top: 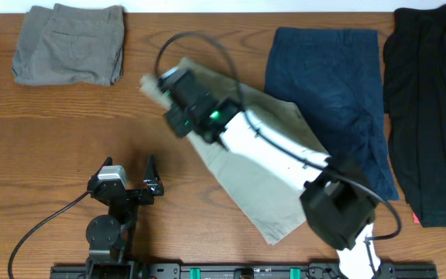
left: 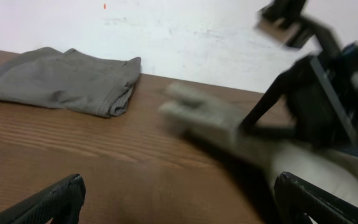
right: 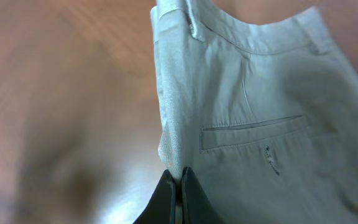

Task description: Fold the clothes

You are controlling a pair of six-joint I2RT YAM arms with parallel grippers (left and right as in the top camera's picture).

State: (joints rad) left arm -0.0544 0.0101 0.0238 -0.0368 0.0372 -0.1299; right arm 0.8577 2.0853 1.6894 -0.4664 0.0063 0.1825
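My right arm (top: pixel 269 147) is stretched way out diagonally up and to the left, right gripper (right: pixel 179 190) pinched tight on the shorts (right: pixel 260 93) edge. Left arm (top: pixel 108 209) sits tucked by its base, left gripper (left: pixel 179 186) spread wide, holding nothing.

**Q:** Garments, by count?
**A:** Four, one of each colour: khaki shorts (top: pixel 254 194), taken as landmark; grey shorts (top: pixel 70 43), up and to their left; navy garment (top: pixel 327 77), to their right; black garment (top: pixel 428 108), farthest right.
**Q:** Grippers?
**A:** Two: left gripper (top: pixel 152 177), lower left of the khaki shorts; right gripper (right: pixel 178 186), at their edge.
**Q:** Others?
**A:** One back pocket (right: pixel 250 134) on the khaki shorts; one table (top: pixel 53 132).
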